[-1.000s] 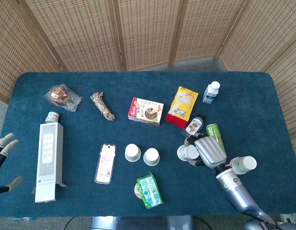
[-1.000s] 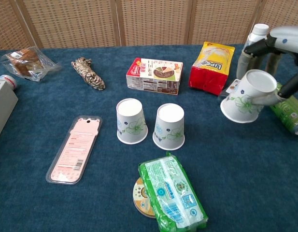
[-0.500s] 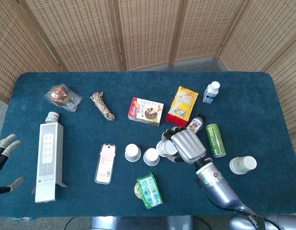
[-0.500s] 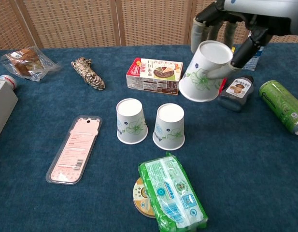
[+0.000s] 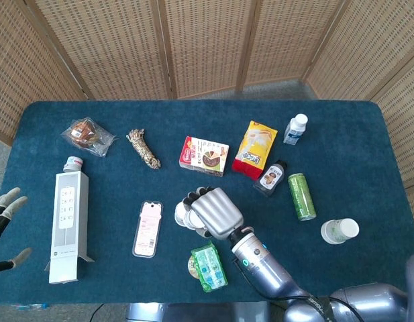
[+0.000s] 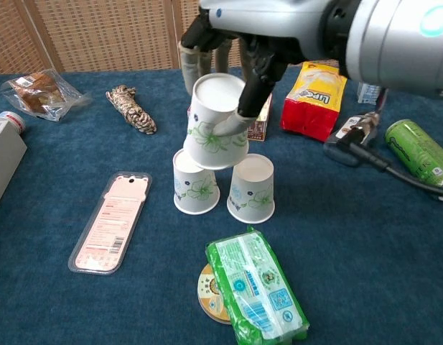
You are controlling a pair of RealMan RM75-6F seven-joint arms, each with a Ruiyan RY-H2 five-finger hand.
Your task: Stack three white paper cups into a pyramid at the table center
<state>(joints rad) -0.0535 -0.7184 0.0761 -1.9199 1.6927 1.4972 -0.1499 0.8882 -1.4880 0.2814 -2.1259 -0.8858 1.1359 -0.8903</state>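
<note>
Two white paper cups with green flower prints stand upside down side by side at the table's middle, the left cup [image 6: 196, 183] and the right cup [image 6: 252, 188]. My right hand [image 6: 232, 54] grips a third cup [image 6: 216, 122], also upside down and slightly tilted, just above the left cup and the gap between the two. Whether it touches them I cannot tell. In the head view my right hand [image 5: 212, 211] covers the cups. My left hand [image 5: 5, 218] hangs off the table's left edge, its fingers apart and holding nothing.
A green wipes pack [image 6: 258, 287] lies just in front of the cups and a pink blister card [image 6: 110, 221] to their left. Behind stand a snack box [image 6: 263, 115] and a red-yellow bag [image 6: 314, 97]. A green can [image 6: 420, 154] and another cup [image 5: 339, 231] sit at the right.
My right hand has carried the third cup leftward from the table's right side to a spot over the two standing cups. The left hand has stayed put.
</note>
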